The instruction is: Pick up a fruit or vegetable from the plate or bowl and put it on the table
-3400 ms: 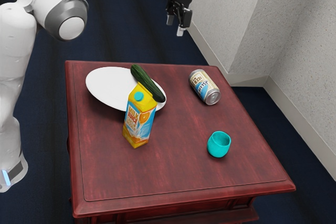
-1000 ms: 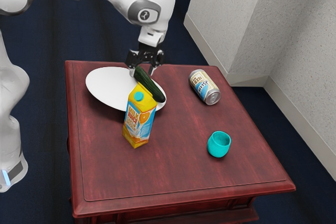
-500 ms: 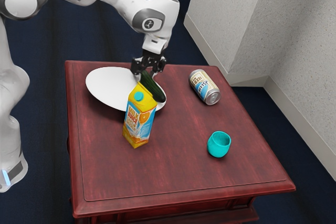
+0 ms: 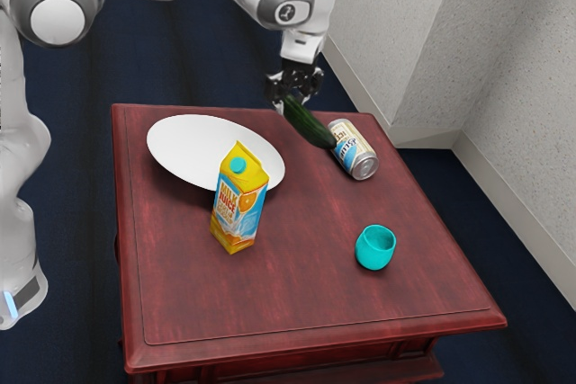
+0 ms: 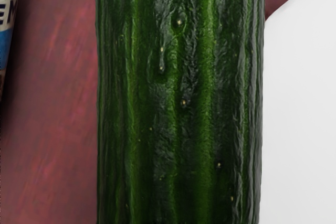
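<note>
In the exterior view my gripper [image 4: 286, 103] is shut on the upper end of the cucumber [image 4: 308, 123], which slants down toward the can. The cucumber hangs above the table [image 4: 297, 294], between the plate and the can, its lower end overlapping the can's edge in the view; whether they touch I cannot tell. The white plate [image 4: 193, 146] has nothing on it. In the wrist view the cucumber [image 5: 178, 98] runs lengthwise close under my hand, with the plate [image 5: 302, 108] on one side and the red tabletop [image 5: 50, 108] on the other.
A juice carton [image 4: 239, 204] stands in front of the plate's near edge. The can [image 4: 353, 150] lies on its side toward the exterior view's right. A turquoise cup [image 4: 374, 247] stands nearer the table's front. Part of the can [image 5: 7, 24] also shows in the wrist view.
My gripper has come to the plate, closed on the cucumber and lifted it off, moving toward the exterior view's right. Carton, can and cup have stayed where they were.
</note>
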Tool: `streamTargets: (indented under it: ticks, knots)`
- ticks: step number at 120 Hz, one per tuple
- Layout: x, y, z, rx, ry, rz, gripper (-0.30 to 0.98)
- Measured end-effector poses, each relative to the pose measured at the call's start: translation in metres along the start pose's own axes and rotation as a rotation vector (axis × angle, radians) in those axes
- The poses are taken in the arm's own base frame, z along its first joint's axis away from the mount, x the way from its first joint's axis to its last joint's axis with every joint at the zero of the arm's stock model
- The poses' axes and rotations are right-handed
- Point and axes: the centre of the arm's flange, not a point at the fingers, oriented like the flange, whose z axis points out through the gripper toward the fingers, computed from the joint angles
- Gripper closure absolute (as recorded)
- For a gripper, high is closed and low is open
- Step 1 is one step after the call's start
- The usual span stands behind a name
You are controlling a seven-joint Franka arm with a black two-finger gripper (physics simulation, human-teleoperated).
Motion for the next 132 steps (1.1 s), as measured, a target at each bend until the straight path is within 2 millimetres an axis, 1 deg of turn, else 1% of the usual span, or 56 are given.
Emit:
streamTargets:
  ticks: [8,14,19,28,37,54,62,76,98,106,113,122,132]
  knots:
    - [0.014,-0.003,0.005,-0.009,-0.001,0.016,0.47]
    - [0.019,-0.005,0.012,-0.020,-0.004,0.019,0.47]
    - [0.018,-0.007,0.016,-0.026,-0.006,0.014,0.47]
    - [0.010,-0.012,0.019,-0.028,-0.013,0.000,0.47]
    - [0.009,-0.017,0.017,-0.020,-0.017,0.009,0.47]
    - [0.033,-0.019,0.018,-0.018,-0.021,0.089,0.47]
    - [0.041,-0.025,0.021,-0.017,-0.032,0.114,0.47]
    - [0.036,-0.039,0.027,-0.020,-0.026,0.116,0.47]
    - [0.038,-0.042,0.028,-0.024,-0.010,0.144,0.47]
    - [0.034,-0.043,0.031,-0.031,-0.014,0.148,0.30]
    - [0.029,-0.045,0.033,-0.034,-0.018,0.144,0.20]
    - [0.030,-0.047,0.035,-0.041,-0.023,0.149,0.12]
    - [0.032,-0.047,0.036,-0.053,-0.025,0.156,0.07]
